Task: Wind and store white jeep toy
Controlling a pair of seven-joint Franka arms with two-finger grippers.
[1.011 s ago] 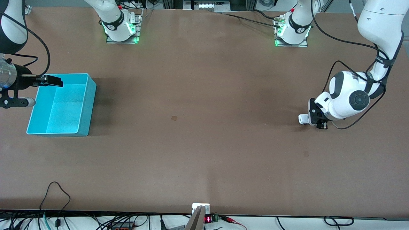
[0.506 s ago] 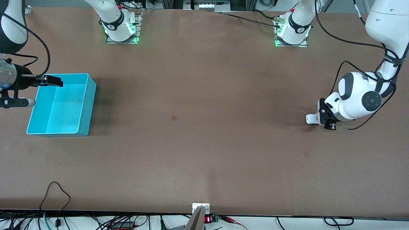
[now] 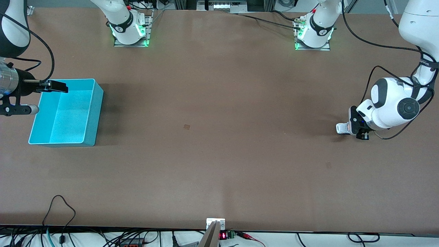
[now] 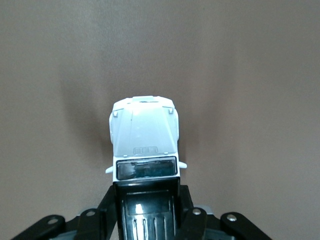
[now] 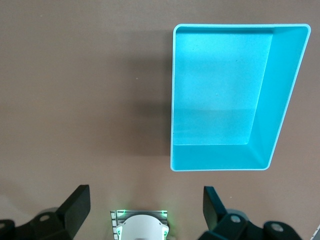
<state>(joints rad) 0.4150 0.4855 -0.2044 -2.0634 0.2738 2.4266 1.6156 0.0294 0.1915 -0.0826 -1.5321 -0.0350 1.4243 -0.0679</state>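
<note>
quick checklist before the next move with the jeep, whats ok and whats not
1. Left pincer shut on the white jeep toy: ok.
2. Jeep low at the table, wheels touching it: cannot tell.
3. Jeep's nose pointing at bare table, nothing in its way: ok.
4. Turquoise bin upright and empty, at the right arm's end: ok.
5. Right pincer open, waiting over the table beside the bin: ok.
6. Jeep stored in bin: not ok, not yet done.

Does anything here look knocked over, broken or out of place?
Nothing stands out. The left gripper is shut on the white jeep toy, low at the left arm's end of the table. The turquoise bin sits upright and empty, with the open right gripper waiting over its rim.
</note>
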